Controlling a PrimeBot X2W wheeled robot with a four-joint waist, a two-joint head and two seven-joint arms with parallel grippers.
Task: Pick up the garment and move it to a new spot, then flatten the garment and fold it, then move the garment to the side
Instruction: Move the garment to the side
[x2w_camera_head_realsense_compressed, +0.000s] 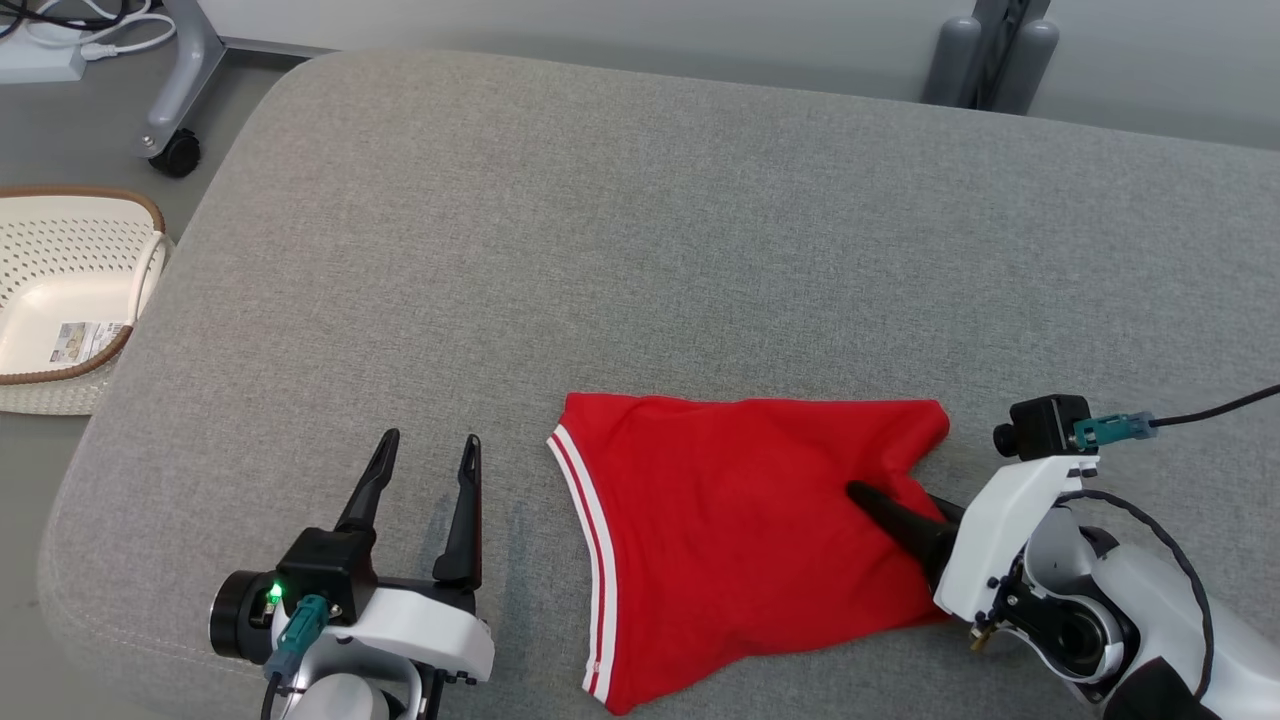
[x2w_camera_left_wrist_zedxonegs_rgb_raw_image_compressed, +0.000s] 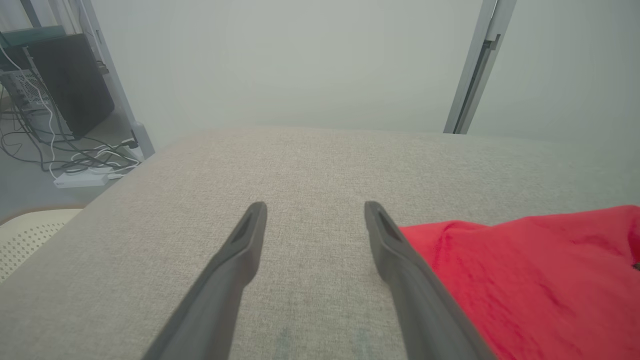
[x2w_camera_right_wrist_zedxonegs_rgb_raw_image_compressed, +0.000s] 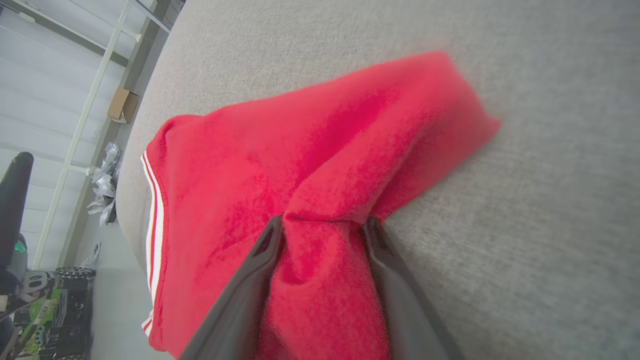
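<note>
A red garment (x2w_camera_head_realsense_compressed: 740, 520) with white stripes along one hem lies mostly flat on the grey padded surface (x2w_camera_head_realsense_compressed: 600, 250), near its front edge. My right gripper (x2w_camera_head_realsense_compressed: 870, 500) reaches in from the right, low on the cloth's right side. In the right wrist view its fingers stand apart on either side of a raised ridge of the garment (x2w_camera_right_wrist_zedxonegs_rgb_raw_image_compressed: 280, 150), and the right gripper (x2w_camera_right_wrist_zedxonegs_rgb_raw_image_compressed: 322, 225) touches the bunched cloth on both sides. My left gripper (x2w_camera_head_realsense_compressed: 430, 440) is held open above bare surface just left of the striped hem. The left wrist view has the left gripper (x2w_camera_left_wrist_zedxonegs_rgb_raw_image_compressed: 315, 207) empty, with the garment (x2w_camera_left_wrist_zedxonegs_rgb_raw_image_compressed: 540, 270) at the right.
A cream perforated basket (x2w_camera_head_realsense_compressed: 60, 300) stands on the floor to the left of the surface. A wheeled stand leg (x2w_camera_head_realsense_compressed: 175, 155) and a power strip (x2w_camera_head_realsense_compressed: 40, 60) are at the back left. Grey posts (x2w_camera_head_realsense_compressed: 990, 50) rise behind the far edge.
</note>
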